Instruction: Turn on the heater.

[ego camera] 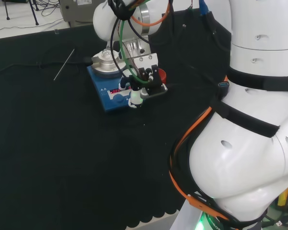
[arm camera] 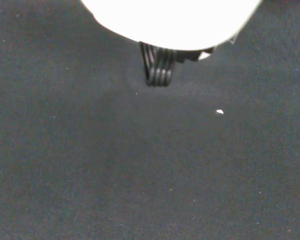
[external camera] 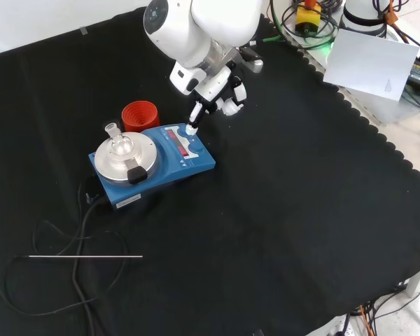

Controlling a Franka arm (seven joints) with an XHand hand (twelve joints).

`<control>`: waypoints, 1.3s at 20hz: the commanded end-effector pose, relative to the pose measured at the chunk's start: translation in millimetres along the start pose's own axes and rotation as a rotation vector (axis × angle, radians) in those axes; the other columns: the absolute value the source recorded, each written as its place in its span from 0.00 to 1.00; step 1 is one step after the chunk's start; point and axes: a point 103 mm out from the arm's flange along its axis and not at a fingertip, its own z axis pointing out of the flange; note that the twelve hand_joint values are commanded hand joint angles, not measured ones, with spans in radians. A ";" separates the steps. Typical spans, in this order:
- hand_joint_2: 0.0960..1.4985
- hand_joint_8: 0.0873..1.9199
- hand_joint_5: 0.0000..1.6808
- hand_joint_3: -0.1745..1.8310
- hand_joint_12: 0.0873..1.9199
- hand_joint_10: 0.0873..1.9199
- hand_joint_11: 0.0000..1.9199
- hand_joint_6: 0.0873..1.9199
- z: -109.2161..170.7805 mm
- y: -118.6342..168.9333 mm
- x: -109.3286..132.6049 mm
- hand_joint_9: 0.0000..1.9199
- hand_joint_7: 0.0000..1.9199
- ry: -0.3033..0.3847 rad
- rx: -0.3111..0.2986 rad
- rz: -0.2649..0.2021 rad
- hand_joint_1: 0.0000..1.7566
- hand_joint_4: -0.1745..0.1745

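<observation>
Heater (external camera: pixel 154 163) panel under one straight fingertip (external camera: pixel 191 128) of mostly curled robot hand (external camera: pixel 220 89); front view: flask (external camera: pixel 117 143).

Blue heater (external camera: pixel 189 157), red ring (external camera: pixel 140 115)

In the front view, open black cloth is lying free across the lower right. At centre-left, a blue heater box (external camera: pixel 169 158), red ribbed ring (external camera: pixel 140 115) and thin metal rod (external camera: pixel 84 257) are blocking passage.
</observation>
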 end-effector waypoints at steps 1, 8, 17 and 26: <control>0.28 0.86 0.21 0.77 0.90 0.89 1.00 0.03 1.4 0.3 8.5 1.00 0.97 -0.008 0.006 0.003 0.89 0.31; 0.28 0.86 0.22 0.77 0.90 0.89 1.00 0.03 1.8 0.7 9.5 1.00 0.97 -0.010 0.004 0.006 0.89 0.31; 0.28 0.86 0.22 0.77 0.90 0.89 1.00 0.03 16.6 3.0 -3.2 1.00 0.97 0.018 0.035 -0.010 0.89 0.31; 0.28 0.86 0.22 0.77 0.90 0.89 1.00 0.03 20.4 5.1 10.1 1.00 0.97 0.003 0.045 -0.014 0.90 0.31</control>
